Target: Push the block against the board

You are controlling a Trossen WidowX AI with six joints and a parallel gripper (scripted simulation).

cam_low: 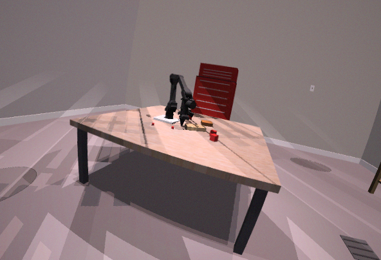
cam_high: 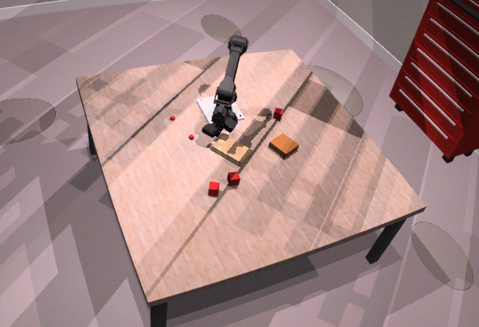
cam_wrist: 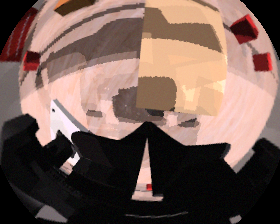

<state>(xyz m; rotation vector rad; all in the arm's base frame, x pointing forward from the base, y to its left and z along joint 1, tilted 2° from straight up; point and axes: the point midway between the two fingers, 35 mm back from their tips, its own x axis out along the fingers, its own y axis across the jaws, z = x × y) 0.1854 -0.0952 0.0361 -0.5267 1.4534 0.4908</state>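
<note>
The square block is orange and lies flat on the table. It also shows at the top left of the wrist view. The board is pale wood and lies flat, with its long sides slanting in the top view. A gap of bare table separates the two, and no side of the block touches the board. My gripper is shut and empty. Its tips are low, close to the board's end nearest the arm; whether they touch it is hidden.
Two red cubes sit beyond the board, and another red cube sits behind the block. Two small red pieces lie left of the arm. The white base plate is under the arm.
</note>
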